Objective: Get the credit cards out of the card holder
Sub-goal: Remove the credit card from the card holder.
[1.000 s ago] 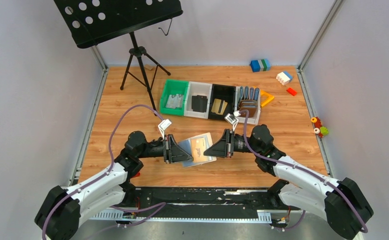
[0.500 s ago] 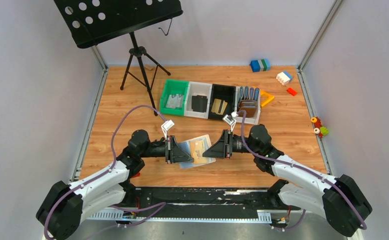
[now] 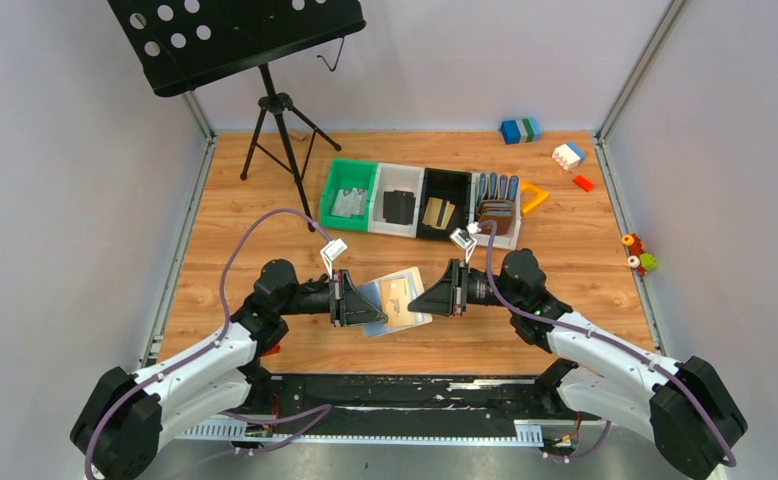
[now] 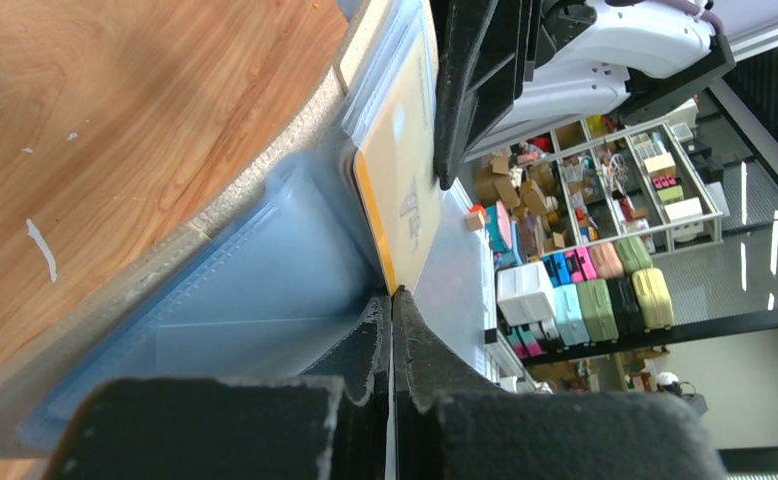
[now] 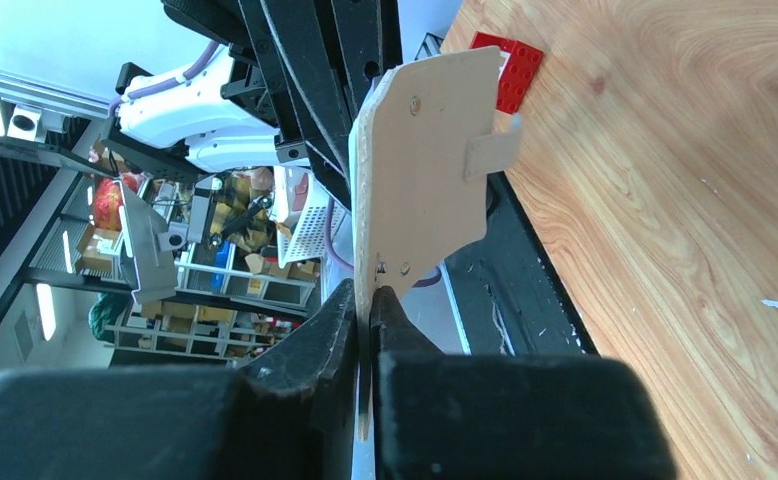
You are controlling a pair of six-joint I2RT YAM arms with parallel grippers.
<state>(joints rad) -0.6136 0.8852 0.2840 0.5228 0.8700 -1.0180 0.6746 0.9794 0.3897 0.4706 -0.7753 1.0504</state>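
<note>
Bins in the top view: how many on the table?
4, in one row at the table's back centre, left to right: green bin, white bin, black bin, pale bin holding brown wallets. None seem hidden.

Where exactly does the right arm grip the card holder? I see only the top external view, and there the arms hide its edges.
Observer: In the right wrist view, the right fingers are shut on the edge of the card holder's beige outer flap, the one with the strap tab.
Operator: Thank you. And where does the left arm hold it?
Observer: The left fingers are shut not on the holder itself but right at the end of a gold card that sits in a clear pocket.
</note>
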